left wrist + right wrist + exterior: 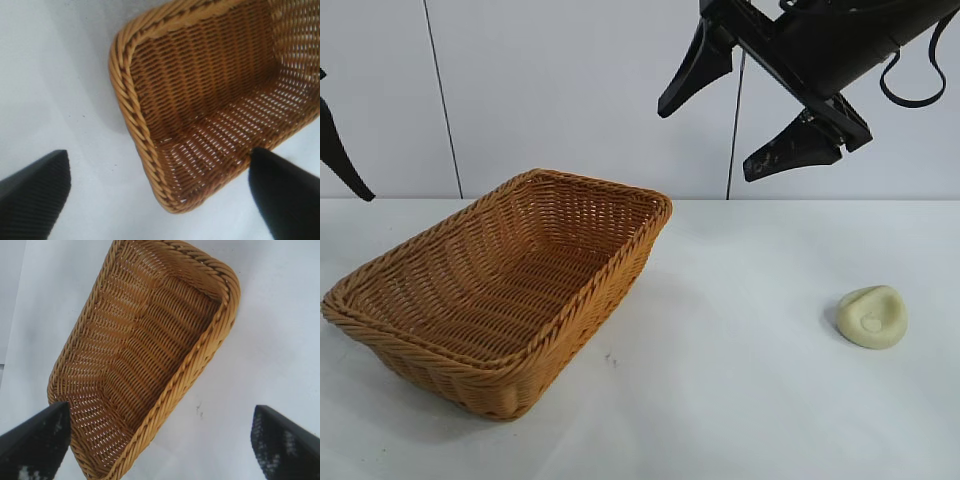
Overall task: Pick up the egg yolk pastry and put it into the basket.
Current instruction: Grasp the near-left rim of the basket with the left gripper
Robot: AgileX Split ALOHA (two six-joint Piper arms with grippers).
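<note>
Pastry: the pale pastry [873, 316] lies on the white table [740, 400] at the exterior view's right, well apart from the basket, with nothing touching it.
Basket: the wicker basket [500, 285] sits at the left half of the table, empty inside, one corner turned toward the camera.
Exterior view only: this is the one view that shows the pastry; neither wrist view takes it in.
Left wrist view: it looks down on one end of the basket [150, 150] and the bare table beside it, with two dark fingers [35, 195] at the picture's lower corners.
Right wrist view: it shows nearly the whole basket [145, 355] from above, plus a small dark speck on the table near its rim.
Right end effector: the right end effector [740, 120] hangs high above the table, between basket and pastry, fingers spread wide and holding nothing.
Left end effector: only one dark finger of the left end effector [340, 150] shows at the exterior view's left edge; its own wrist view shows the fingers spread wide around nothing.
</note>
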